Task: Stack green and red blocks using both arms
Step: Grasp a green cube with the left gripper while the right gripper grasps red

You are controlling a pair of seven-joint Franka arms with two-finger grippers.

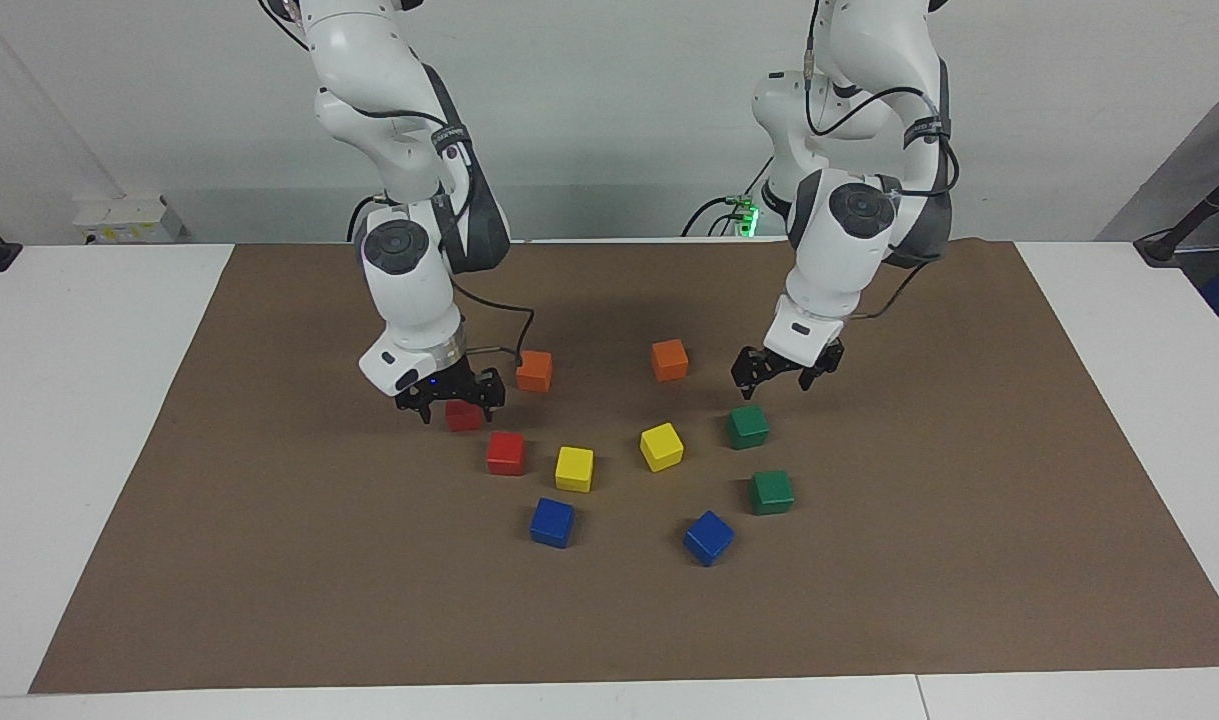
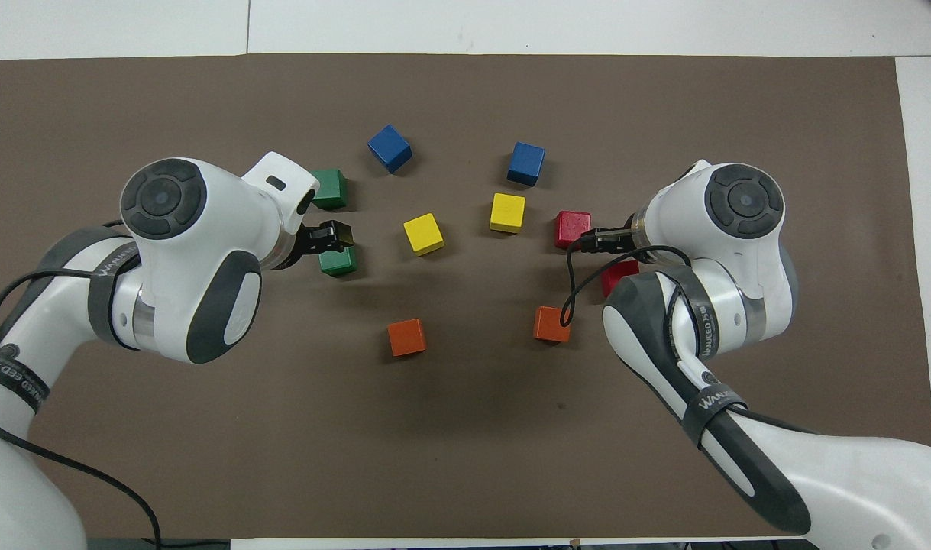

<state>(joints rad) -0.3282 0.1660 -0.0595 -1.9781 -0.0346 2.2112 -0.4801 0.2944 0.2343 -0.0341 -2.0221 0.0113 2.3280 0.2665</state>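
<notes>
Two red blocks lie toward the right arm's end of the brown mat. My right gripper (image 1: pixel 455 398) is low over the red block nearer the robots (image 1: pixel 463 416), its fingers open above it. That block shows partly under the arm in the overhead view (image 2: pixel 620 273). The other red block (image 1: pixel 506 453) (image 2: pixel 572 228) lies just farther from the robots. Two green blocks lie toward the left arm's end. My left gripper (image 1: pixel 787 370) is open and empty, raised over the mat just short of the nearer green block (image 1: pixel 747 427) (image 2: pixel 337 261). The other green block (image 1: pixel 771 492) (image 2: pixel 329 189) lies farther out.
Two orange cubes (image 1: pixel 534 371) (image 1: pixel 670 360) sit nearest the robots between the grippers. Two yellow cubes (image 1: pixel 574 468) (image 1: pixel 661 446) and two blue cubes (image 1: pixel 552 522) (image 1: pixel 708 537) lie mid-mat. The brown mat (image 1: pixel 269 560) covers a white table.
</notes>
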